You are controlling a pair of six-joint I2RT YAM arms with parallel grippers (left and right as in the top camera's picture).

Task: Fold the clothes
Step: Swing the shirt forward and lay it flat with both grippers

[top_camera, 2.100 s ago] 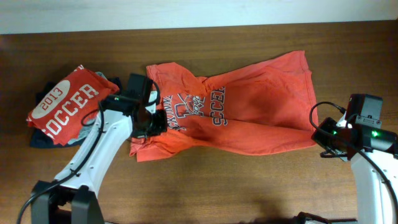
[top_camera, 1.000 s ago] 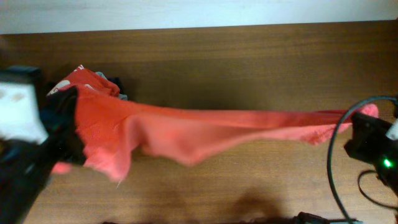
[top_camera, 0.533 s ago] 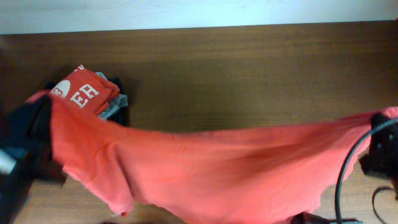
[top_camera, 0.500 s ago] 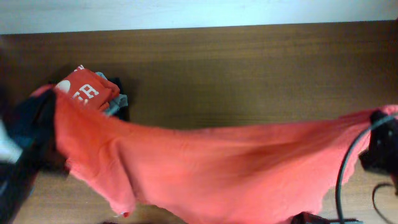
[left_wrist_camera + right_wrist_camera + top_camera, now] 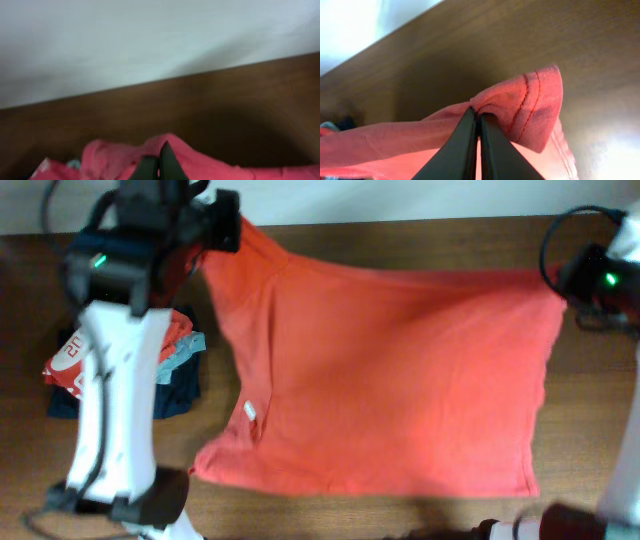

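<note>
The clothes, an orange-red T-shirt (image 5: 390,380), hang spread wide above the table with the plain side up; no print shows. My left gripper (image 5: 232,232) is shut on the shirt's far left corner near the back edge. In the left wrist view the black fingertips (image 5: 159,161) pinch a bunched fold of the shirt (image 5: 200,160). My right gripper (image 5: 562,280) is shut on the far right corner. In the right wrist view its gripper (image 5: 479,119) clamps a stitched hem of the shirt (image 5: 530,107).
A pile of folded garments (image 5: 175,375) sits at the left, topped by a red shirt with white print (image 5: 72,362), partly behind my left arm (image 5: 115,400). A pale wall (image 5: 400,198) runs along the table's back edge. A black cable (image 5: 560,230) loops above the right gripper.
Both grippers have swung from the near side to the back of the table, carrying the shirt. The cloth still hangs spread out above the tabletop.
</note>
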